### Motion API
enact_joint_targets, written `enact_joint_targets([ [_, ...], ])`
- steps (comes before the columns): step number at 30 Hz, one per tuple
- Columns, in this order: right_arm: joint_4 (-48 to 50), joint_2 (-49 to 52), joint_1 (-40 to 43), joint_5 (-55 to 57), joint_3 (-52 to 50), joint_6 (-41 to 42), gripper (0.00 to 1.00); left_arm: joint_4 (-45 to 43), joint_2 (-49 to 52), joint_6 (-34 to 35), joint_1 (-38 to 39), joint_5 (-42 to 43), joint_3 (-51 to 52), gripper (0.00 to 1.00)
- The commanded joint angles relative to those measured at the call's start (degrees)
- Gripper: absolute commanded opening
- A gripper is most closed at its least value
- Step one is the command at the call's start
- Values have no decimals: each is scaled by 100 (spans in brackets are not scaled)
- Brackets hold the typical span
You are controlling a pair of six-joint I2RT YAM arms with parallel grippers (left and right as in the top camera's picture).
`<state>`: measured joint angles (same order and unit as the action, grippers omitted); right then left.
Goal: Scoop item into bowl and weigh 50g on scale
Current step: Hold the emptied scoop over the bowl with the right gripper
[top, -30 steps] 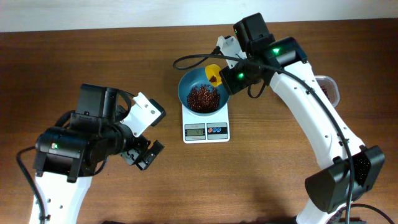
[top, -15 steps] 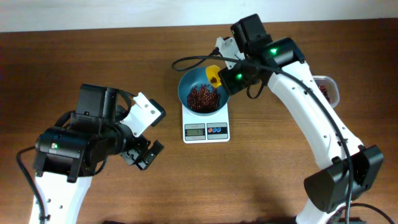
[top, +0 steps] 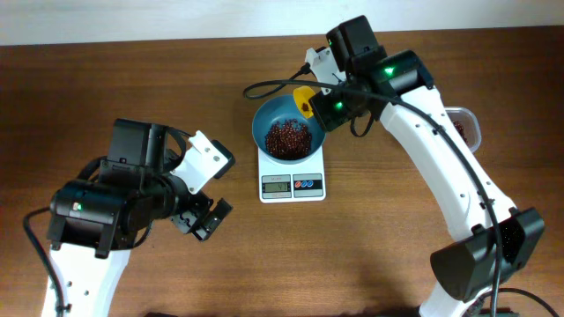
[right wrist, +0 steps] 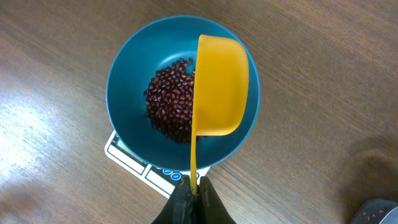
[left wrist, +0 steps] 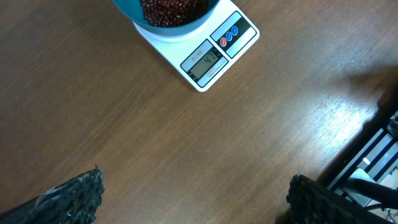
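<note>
Robotics lab bench: left arm, right arm flanking wood-grain table; plain pale wall behind; loose black cable.

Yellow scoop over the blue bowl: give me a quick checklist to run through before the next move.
1. Right gripper shut on the handle of the yellow plastic scoop: ok.
2. Scoop above the round teal-blue bowl, inside its rim: ok.
3. Bowl seated on the white square digital scale: ok.
4. Small dark reddish-brown beans piled in the bowl, none seen on the wooden table: ok.
5. Target weight on the grey display: cannot tell, digits too small to read surely.
6. Left gripper open and apart from the scale: ok.
</note>
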<state>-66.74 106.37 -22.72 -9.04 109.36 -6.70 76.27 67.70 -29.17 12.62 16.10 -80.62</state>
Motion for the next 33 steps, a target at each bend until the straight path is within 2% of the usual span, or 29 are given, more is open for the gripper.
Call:
enact_joint_targets([
  [1, -31, -24, -59, 90, 173, -57, 4, -9, -33, -90, -26, 68, -85, 99],
  [5, -46, -24, -52, 291, 144, -157, 4, -9, -33, -90, -26, 68, -85, 99],
  [8, -11, -26, -57, -243, 144, -157, 4, -9, -33, -90, -26, 68, -85, 99],
  [12, -120, -24, -57, 319, 142, -166, 4, -9, -33, -90, -26, 68, -85, 99],
  [15, -70, -48, -136, -50, 186, -184, 4, -9, -33, -90, -26, 68, -85, 99],
  [18, -98, -31, -197, 365, 116, -188, 4, -9, -33, -90, -26, 68, -85, 99],
  [21, -83, -50, -219, 68, 144, -181, 4, -9, -33, -90, -26, 68, -85, 99],
  [23, -118, -13, -205, 348, 118, -186, 4, -9, -33, -90, -26, 68, -85, 99],
  [25, -74, -52, -229, 44, 155, -184, 4, -9, -33, -90, -26, 68, -85, 99],
  [33, -160, -35, -304, 221, 131, -184, 4, -9, -33, -90, -26, 68, -85, 99],
])
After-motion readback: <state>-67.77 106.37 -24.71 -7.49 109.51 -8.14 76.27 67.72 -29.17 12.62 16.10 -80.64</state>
